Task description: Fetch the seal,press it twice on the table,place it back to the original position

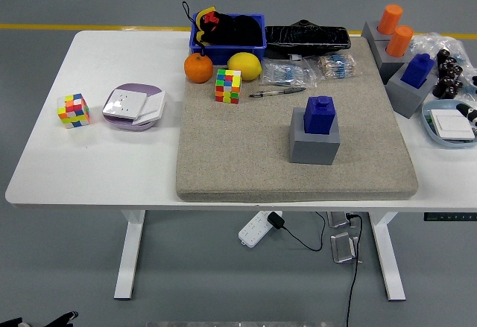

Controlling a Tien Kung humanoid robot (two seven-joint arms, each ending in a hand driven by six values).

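You're looking at a white table (97,163) on white legs (131,256), standing on a grey-blue floor (67,267). A yellow line (89,26) runs across the floor behind the table's far edge. Under the table you've got a white power strip (253,230) with a black plug in it and black cables (350,267) hanging down. Light is even and soft.

matt plastic seal (320,114); rough cloth mat (246,156); smooth table (97,159).
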